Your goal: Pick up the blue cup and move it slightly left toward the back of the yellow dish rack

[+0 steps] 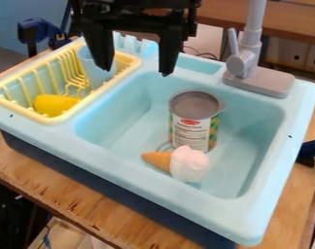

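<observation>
A black gripper (pixel 137 72) is held pointing down over the back left of one blue toy sink (pixel 114 158), its fingers spread apart. In the basin, one upright can (pixel 192 127) is fronted by one ice-cream cone (pixel 178 163). One blue cup (pixel 89 61) and one yellow item (pixel 53 103) are held in one yellow rack (pixel 18 111).

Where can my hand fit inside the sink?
There's bare floor between the can, the ice cream and the sink wall beside the yellow rack. A smaller patch lies between the ice cream and the opposite wall. It's crowded where the can and ice cream sit close together.
</observation>
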You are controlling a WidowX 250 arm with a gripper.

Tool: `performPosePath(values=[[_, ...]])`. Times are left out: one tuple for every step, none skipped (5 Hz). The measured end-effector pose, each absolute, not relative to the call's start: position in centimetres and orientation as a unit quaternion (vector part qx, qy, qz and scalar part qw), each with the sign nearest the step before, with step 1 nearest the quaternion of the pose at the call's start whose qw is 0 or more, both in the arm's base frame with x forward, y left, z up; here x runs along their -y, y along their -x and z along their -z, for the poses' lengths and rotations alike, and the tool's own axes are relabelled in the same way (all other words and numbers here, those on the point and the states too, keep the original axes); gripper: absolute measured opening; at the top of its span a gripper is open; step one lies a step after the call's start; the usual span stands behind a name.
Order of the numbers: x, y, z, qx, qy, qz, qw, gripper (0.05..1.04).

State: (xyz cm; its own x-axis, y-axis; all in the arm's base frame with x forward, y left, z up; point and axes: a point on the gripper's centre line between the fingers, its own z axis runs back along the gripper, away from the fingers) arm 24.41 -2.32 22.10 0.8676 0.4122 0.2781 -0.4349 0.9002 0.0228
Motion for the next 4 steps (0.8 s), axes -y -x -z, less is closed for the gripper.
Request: performPosePath(values=[[2.3,-24.4,-21.5,0.124,-0.047,-0.214,0.968,1.003],[0.9,-25.9,-21.9,0.111,-0.039,-0.162,0.98,1.003],[-1.0,-27.6,-22.2,0.117,-0.043,-0.151,0.981,1.003],[-3.1,-29.2,-22.1,0.111,-0.04,-0.115,0.986,1.003]])
